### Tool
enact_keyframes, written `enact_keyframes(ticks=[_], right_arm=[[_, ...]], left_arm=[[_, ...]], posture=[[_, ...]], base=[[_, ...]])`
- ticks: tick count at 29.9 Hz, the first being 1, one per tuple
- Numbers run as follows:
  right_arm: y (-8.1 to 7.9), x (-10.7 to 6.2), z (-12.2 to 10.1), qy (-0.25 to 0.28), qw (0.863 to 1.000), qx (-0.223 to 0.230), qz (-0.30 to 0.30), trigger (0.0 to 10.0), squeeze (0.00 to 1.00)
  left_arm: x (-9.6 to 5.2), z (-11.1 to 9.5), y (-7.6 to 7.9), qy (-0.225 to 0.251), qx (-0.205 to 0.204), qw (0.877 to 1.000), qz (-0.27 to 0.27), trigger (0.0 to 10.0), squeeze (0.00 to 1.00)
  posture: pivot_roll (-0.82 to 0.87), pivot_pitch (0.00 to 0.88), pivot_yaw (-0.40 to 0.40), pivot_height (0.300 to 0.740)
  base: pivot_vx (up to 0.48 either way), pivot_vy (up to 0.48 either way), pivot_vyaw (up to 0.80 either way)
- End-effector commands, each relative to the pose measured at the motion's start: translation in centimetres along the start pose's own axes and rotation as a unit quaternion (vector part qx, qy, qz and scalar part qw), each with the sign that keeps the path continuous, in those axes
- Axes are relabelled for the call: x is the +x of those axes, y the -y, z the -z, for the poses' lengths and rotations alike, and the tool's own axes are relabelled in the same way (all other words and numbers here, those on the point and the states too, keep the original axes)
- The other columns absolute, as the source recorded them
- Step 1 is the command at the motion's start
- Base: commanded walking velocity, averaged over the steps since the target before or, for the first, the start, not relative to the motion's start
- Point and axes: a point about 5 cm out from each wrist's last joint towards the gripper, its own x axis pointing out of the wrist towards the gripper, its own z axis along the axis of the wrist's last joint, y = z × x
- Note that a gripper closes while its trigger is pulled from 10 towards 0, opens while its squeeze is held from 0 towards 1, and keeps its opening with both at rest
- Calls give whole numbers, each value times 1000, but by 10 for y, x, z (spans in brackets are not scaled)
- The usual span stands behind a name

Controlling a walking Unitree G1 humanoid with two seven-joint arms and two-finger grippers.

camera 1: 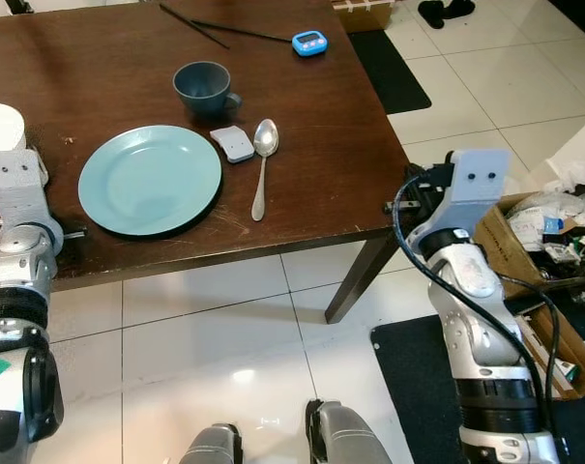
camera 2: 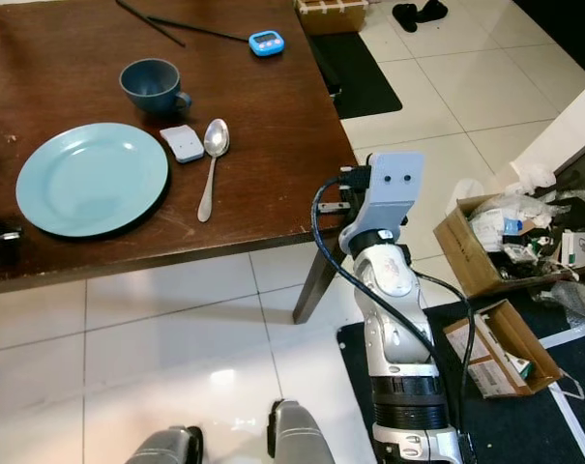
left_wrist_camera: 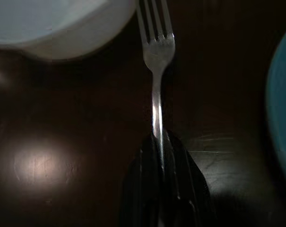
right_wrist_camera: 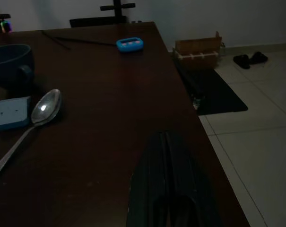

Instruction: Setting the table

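My left gripper point(left_wrist_camera: 158, 141) is shut on the handle of a silver fork point(left_wrist_camera: 157, 52) low over the dark wooden table point(camera 1: 321, 116). The fork's tines point at a white bowl point(camera 1: 0, 130), and the teal plate point(camera 1: 150, 180) lies just beside it. Right of the plate are a small grey-blue rest point(camera 1: 234, 143) and a spoon point(camera 1: 263, 164), with a blue cup point(camera 1: 203, 87) behind them. My right gripper point(right_wrist_camera: 165, 138) is shut on nothing and hovers at the table's right front corner.
Black chopsticks point(camera 1: 215, 29) and a blue timer point(camera 1: 309, 42) lie at the table's far side. Open cardboard boxes of rubbish point(camera 1: 548, 227) stand on the floor to my right. A black mat point(camera 1: 394, 68) and shoes point(camera 1: 445, 10) lie beyond the table.
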Motion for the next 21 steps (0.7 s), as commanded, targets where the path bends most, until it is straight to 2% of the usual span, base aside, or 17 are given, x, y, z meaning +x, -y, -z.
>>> enact_keyframes(ticks=[1,4,5,6,7,11,12,13,14,15,16,17,18,19,21], right_arm=[[1,-1,4,-10,1000,1,-1,10000,0],[1,1,3,-7,1000,1,-3,10000,0],[1,1,3,-7,1000,1,-3,10000,0],[0,2,2,-6,1000,2,-4,10000,0],[-2,2,2,-3,1000,3,-7,10000,0],[-4,2,1,-2,1000,5,-9,10000,0],[-5,2,1,0,1000,6,-10,10000,0],[-9,1,0,6,1000,7,-13,10000,0],[-9,1,0,6,1000,7,-13,10000,0],[-12,1,-1,11,1000,8,-14,10000,0],[-13,1,-1,15,1000,12,-12,10000,0],[-13,1,-1,15,1000,12,-12,10000,0],[-14,1,-3,20,1000,21,-8,10000,0],[-14,2,-3,22,999,26,-5,10000,0],[-15,2,-3,23,999,28,-4,10000,0]], left_arm=[[-2,-3,4,18,-4,1000,10,10000,0],[-13,-22,28,81,-18,993,82,10000,0],[-13,-22,28,81,-18,993,82,10000,0],[-18,-29,35,99,-18,990,102,10000,0],[-31,-38,46,129,-22,983,129,10000,0],[-40,-43,50,150,-28,979,138,10000,0],[-45,-46,52,161,-31,976,143,10000,0],[-59,-52,57,195,-29,969,148,10000,0],[-59,-52,57,195,-29,969,148,10000,0],[-72,-59,61,228,-40,960,155,10000,0],[-78,-62,64,237,-52,957,162,10000,0],[-78,-62,64,237,-52,957,162,10000,0],[-89,-66,70,254,-60,949,180,10000,0],[-93,-67,73,262,-59,945,188,10000,0],[-96,-68,75,268,-57,942,193,10000,0]], posture=[[45,174,-1,740],[50,161,-4,740],[50,161,-4,740],[50,158,-4,740],[51,148,-3,740],[53,144,-3,740],[52,140,-3,740],[57,130,-4,740],[57,130,-4,740],[59,127,-5,740],[62,121,-5,740],[62,121,-5,740],[65,113,-7,740],[65,111,-7,740],[65,111,-7,740]], base=[[0,0,0],[0,0,0],[0,0,0],[0,0,0],[0,0,0],[0,0,0],[0,0,0],[0,0,0],[0,0,0],[0,0,0],[0,0,0],[0,0,0],[0,0,0],[0,0,0],[0,0,0]])
